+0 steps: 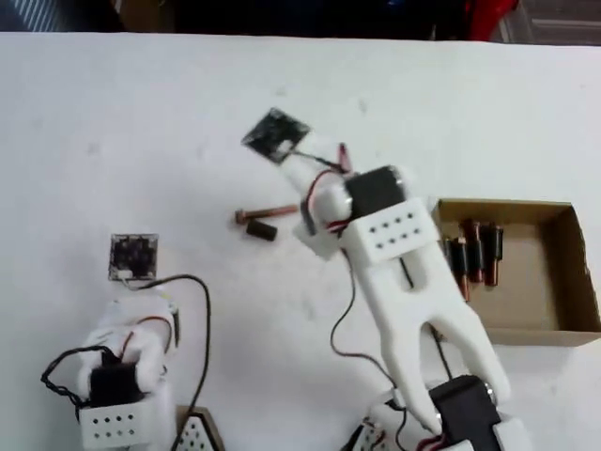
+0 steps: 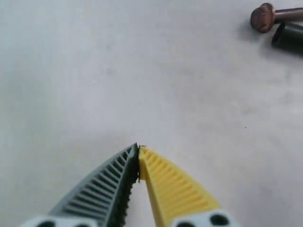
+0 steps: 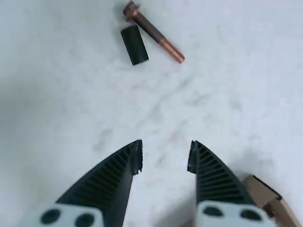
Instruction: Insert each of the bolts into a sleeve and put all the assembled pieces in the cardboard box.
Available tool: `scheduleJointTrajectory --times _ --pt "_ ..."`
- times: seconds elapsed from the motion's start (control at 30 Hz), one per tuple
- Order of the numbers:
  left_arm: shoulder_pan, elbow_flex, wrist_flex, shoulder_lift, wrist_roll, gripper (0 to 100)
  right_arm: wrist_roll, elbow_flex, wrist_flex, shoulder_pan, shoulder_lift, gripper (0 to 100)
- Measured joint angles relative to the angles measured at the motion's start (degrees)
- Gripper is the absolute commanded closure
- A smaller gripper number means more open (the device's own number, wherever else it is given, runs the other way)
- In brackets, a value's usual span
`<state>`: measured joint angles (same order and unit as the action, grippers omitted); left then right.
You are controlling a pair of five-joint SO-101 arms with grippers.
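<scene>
A copper bolt [image 1: 270, 215] lies on the white table beside a short black sleeve [image 1: 261, 230], the two apart but close. My right gripper [image 3: 164, 156] is open above bare table, with the bolt [image 3: 154, 32] and sleeve [image 3: 134, 45] some way beyond its black fingertips. My left gripper [image 2: 138, 149] is shut with nothing in it; the bolt head [image 2: 262, 16] and sleeve end [image 2: 289, 36] sit far off at the frame corner. The cardboard box [image 1: 554, 282] stands at the right and holds several assembled pieces [image 1: 474, 254].
The right arm's white body [image 1: 413, 282] stretches from the front edge toward the table's middle, next to the box. The left arm [image 1: 122, 366] sits at the front left with its cable looping beside it. A box corner [image 3: 265, 196] shows near my right fingers.
</scene>
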<state>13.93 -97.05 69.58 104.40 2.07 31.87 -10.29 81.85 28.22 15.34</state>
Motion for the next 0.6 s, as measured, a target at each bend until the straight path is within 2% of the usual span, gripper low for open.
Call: scheduleJointTrajectory --times 0.17,0.27,0.6 --pt "2.29 0.00 -0.09 0.00 0.00 98 0.00 -2.90 -5.10 5.63 0.00 85.4" --pt "2.29 0.00 -0.09 0.00 0.00 98 2.73 -3.96 -7.56 7.74 -0.35 85.4" --pt "2.90 0.00 1.05 0.00 0.00 98 7.30 -2.64 -15.38 9.41 -16.35 85.4"
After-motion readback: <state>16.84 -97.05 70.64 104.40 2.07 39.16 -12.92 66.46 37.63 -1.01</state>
